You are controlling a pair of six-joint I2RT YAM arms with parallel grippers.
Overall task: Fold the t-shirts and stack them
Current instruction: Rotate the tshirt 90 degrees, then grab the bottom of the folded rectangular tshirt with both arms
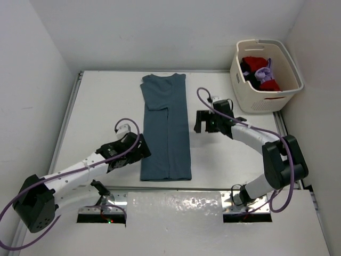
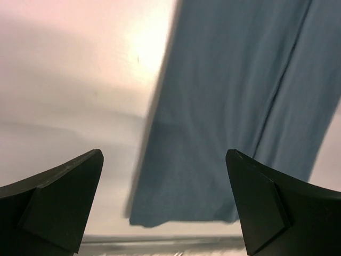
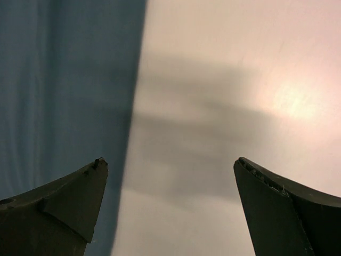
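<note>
The cream basket (image 1: 265, 101) sat at the 1 o'clock corner with the red shirt (image 1: 270, 85), black shirt (image 1: 248, 66) and purple shirt (image 1: 263, 73) heaped inside. The teal shirt (image 1: 168, 128) lay flat in the middle of the tabletop (image 1: 106, 106), a long strip running 12 to 6, collar at 12. White tabletop showed at 9 and 3. The left pincer (image 2: 163, 153) gaped, holding nothing, by the 9 o'clock edge. The right pincer (image 3: 170, 160) gaped by the 3 o'clock edge.

Teal-blue shirt (image 1: 166, 133): soft cloth, matt, faint creases.
Tabletop (image 1: 106, 106): white, smooth, mild sheen with soft glare patches.
Basket (image 1: 261, 102): cream plastic, smooth, slightly glossy.
Near-edge panel (image 1: 176, 205): shiny, metal-looking, blurred reflections.
Left pincer (image 2: 165, 154) and right pincer (image 3: 170, 160): dark, matt, plastic-looking.
</note>
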